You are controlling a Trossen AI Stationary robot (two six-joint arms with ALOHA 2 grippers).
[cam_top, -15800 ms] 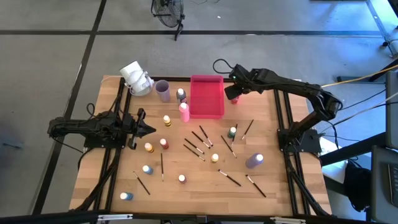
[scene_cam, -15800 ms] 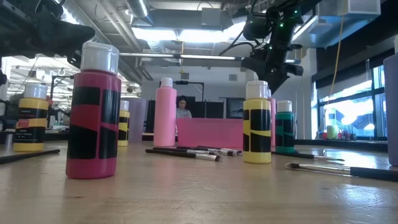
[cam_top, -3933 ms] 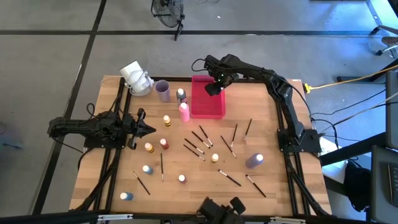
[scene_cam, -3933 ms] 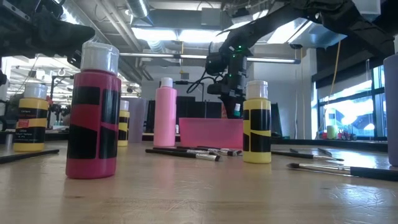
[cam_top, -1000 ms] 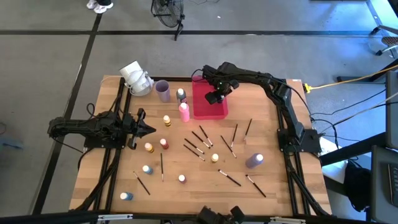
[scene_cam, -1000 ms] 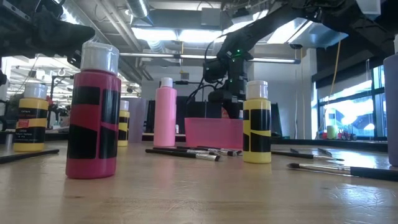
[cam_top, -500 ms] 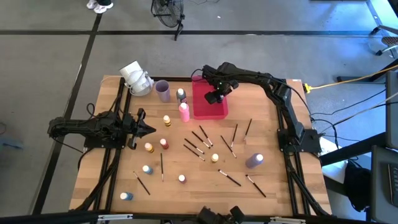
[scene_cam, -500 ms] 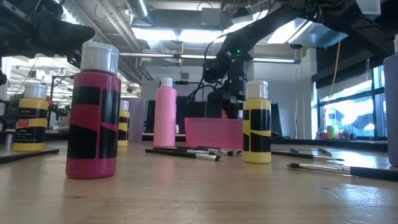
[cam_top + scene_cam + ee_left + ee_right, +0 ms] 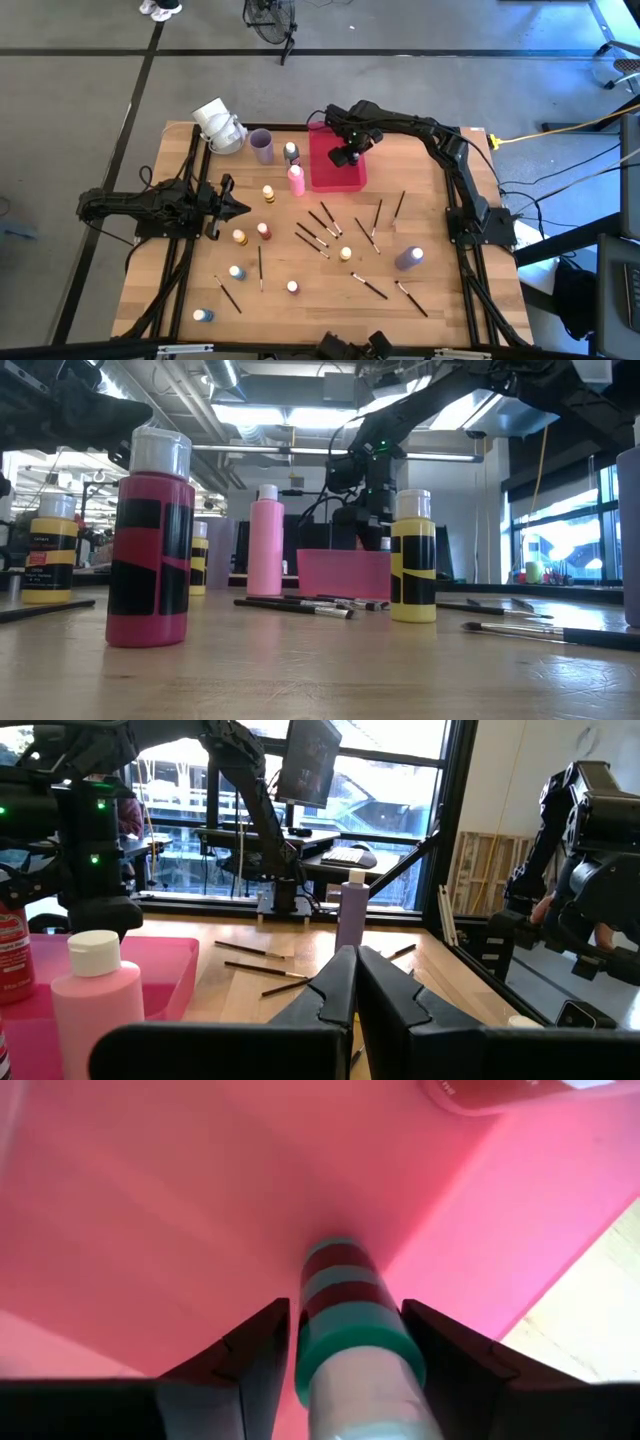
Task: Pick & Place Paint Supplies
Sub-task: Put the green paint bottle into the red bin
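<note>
Right gripper (image 9: pixel 340 1340) low inside the pink tray (image 9: pixel 322 175), fingers parted either side of a green paint bottle (image 9: pixel 345 1315), long axis running out between them at 12 o'clock; left gripper (image 9: pixel 232 207) parked closed, well apart.

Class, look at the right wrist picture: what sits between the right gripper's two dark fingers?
A green paint bottle with dark red bands stands between the right gripper's fingers, inside the pink rectangular tray.
</note>
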